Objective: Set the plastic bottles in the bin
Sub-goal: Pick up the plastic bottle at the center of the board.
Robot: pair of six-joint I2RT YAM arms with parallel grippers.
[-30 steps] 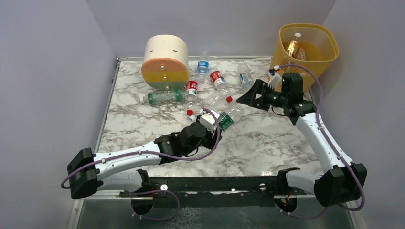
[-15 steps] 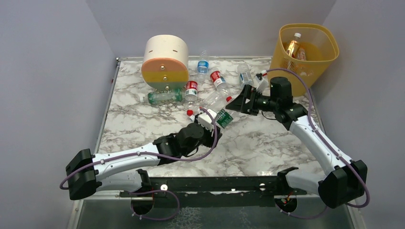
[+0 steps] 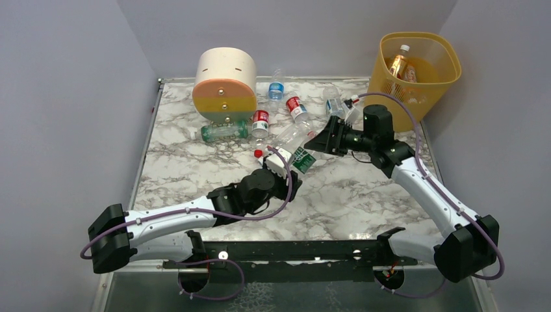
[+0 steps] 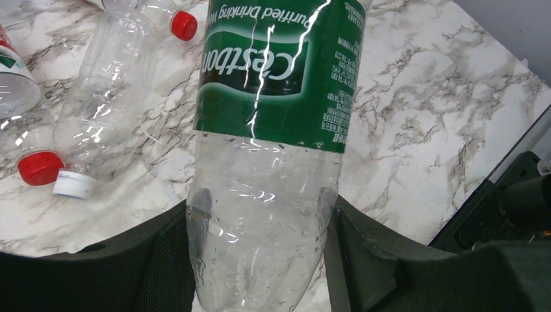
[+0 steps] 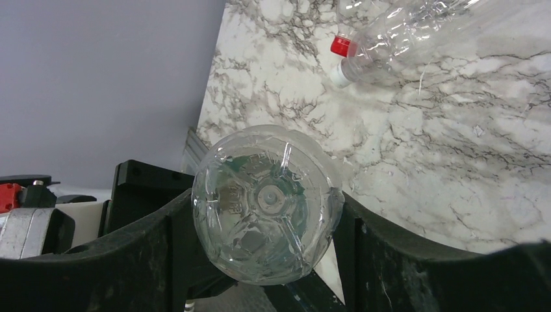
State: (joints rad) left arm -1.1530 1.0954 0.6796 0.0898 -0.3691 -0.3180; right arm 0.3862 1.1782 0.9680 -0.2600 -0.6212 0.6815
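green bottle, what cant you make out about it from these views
- Cap of the green bottle: the left wrist view cuts the bottle off at the top and bottom edges; the right wrist view shows only its bottom end; in the top view the left gripper sits over that end.
- Label text: too small to read in the top view, and hidden behind the bottom end in the right wrist view.

Lavender walls [image 3: 65, 97], marble table [image 3: 364, 195]

surface: marble table [image 3: 364, 195] | on it: round drawer unit [image 3: 224, 84], scattered plastic bottles [image 3: 224, 132] lying near it
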